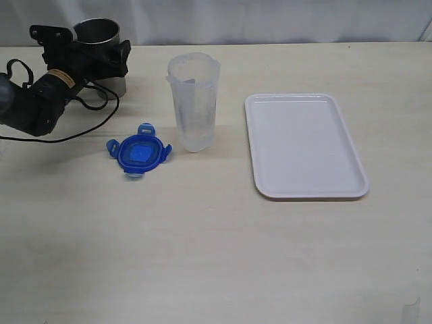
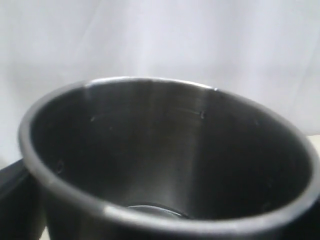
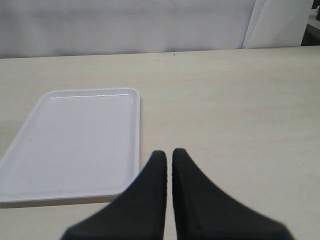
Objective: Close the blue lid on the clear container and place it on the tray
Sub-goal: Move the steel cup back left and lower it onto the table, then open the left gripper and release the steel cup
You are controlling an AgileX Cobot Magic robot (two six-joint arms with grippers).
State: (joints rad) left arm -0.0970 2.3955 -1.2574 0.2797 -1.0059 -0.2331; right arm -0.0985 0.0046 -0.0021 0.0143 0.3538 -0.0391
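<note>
The blue lid (image 1: 138, 153) lies flat on the table (image 1: 202, 256) just beside the clear container (image 1: 194, 101), which stands upright and uncapped, apart from the tray (image 1: 305, 145). Both are judged light, thin plastic. The container seems easily tipped, so its wall is best held low and the lid taken by its rim. The left tool (image 1: 84, 42) straddles a steel cup (image 1: 98, 30), though whether it grips cannot be told. The right tool (image 3: 169, 157) is pressed together, empty.

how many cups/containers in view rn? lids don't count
2. A steel cup at back left; a clear container standing upright near the middle, between the blue lid and the tray. No sign of a hidden one.
</note>
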